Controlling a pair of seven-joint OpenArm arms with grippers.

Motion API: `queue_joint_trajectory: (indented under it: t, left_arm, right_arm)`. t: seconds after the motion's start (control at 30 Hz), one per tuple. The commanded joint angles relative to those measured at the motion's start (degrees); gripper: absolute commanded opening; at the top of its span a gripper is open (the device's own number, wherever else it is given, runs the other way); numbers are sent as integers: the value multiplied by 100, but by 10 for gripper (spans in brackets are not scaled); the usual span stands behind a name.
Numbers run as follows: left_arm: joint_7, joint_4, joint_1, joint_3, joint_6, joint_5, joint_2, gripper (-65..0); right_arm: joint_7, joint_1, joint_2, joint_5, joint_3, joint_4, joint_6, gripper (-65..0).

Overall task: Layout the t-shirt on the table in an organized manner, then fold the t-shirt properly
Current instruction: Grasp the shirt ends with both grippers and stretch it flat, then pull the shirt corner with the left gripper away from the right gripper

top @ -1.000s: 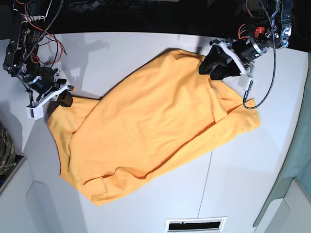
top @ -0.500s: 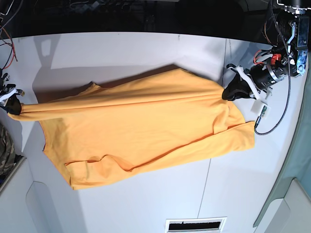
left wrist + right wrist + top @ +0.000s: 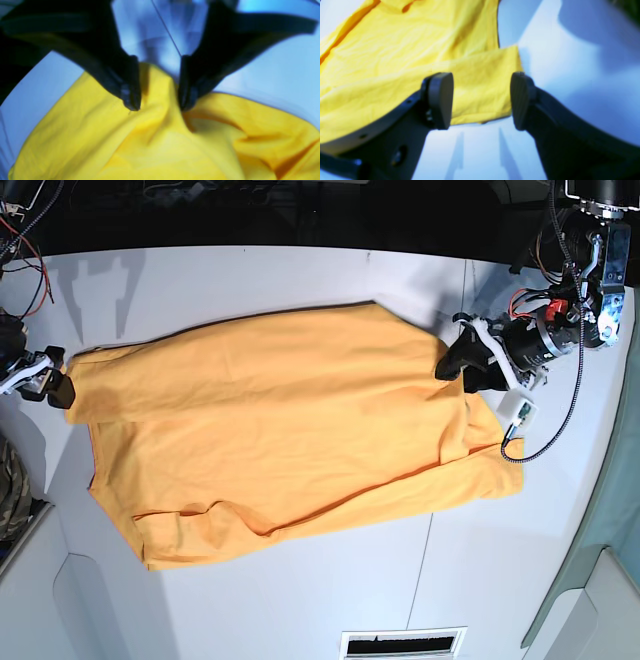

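Note:
The orange-yellow t-shirt lies spread across the white table, plain side up, with wrinkles and a folded flap along its near edge. My left gripper stands at the shirt's right end. In the left wrist view this gripper is open, its fingertips held well above the table either side of a raised ridge of cloth. My right gripper is at the shirt's far left corner. The right wrist view shows the gripper open above a corner of the t-shirt, its pads apart and holding nothing.
A dark vent slot sits at the table's front edge. A camouflage-patterned thing lies off the left side. A black cable loops from the left arm over the table's right part. Thin seam lines cross the tabletop.
The right gripper has opened and let go of the shirt. Its stretched far edge has dropped flat onto the table. The right gripper has come further into the base view.

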Motion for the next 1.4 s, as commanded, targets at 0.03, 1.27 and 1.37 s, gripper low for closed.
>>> queue_joint_trajectory:
  t: [0.03, 1.27, 1.37]
  left_arm:
    - [260, 81, -42, -81, -22, -315, -96, -357]
    - [-1062, -1097, -424, 732, -353, 1283, 726, -360]
    - [-1051, -1097, -417, 752, -353, 990, 846, -527]
  right_arm:
    - [153, 61, 98, -7, 42, -105, 9, -295]
    - [1241, 743, 92, -516, 39, -2568, -46, -297]
    - [1095, 741, 94, -518, 39, -2568, -26, -411]
